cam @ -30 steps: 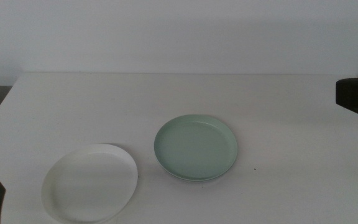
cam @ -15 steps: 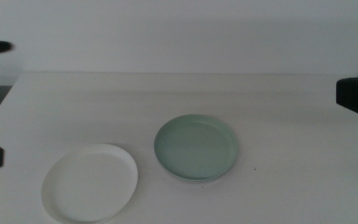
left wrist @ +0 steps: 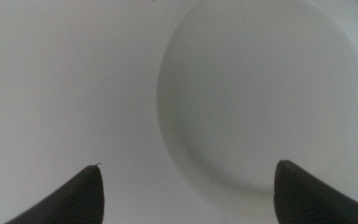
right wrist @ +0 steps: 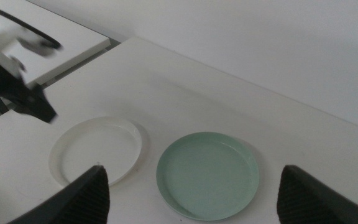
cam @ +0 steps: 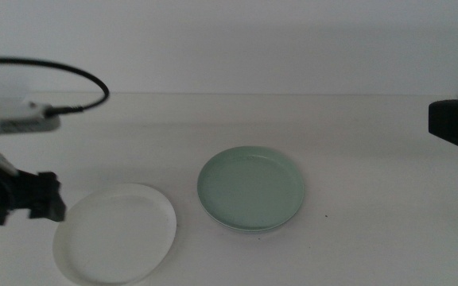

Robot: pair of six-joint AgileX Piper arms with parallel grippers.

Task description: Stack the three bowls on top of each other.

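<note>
At the far left of the middle view the left gripper (cam: 34, 205) hangs just beside the white bowl (cam: 115, 233), off its left rim; the wrist view shows its 2 jaws spread wide with nothing between them, one over bare table (cam: 213, 127) and one at the bowl's edge. To the right, apart from the white bowl by a narrow strip of table, sits the mint green bowl (cam: 250, 188), and a thin pale edge under its near rim suggests it already rests on another bowl, though the grey one cannot be made out for certain. At the far right the right gripper (right wrist: 191, 193) waits high over the table, jaws wide apart and empty. The likely trouble: the low rim gives little to bite, so a jaw landing on top of it could tip or skid the bowl. No brands, labels or writing are readable anywhere.
</note>
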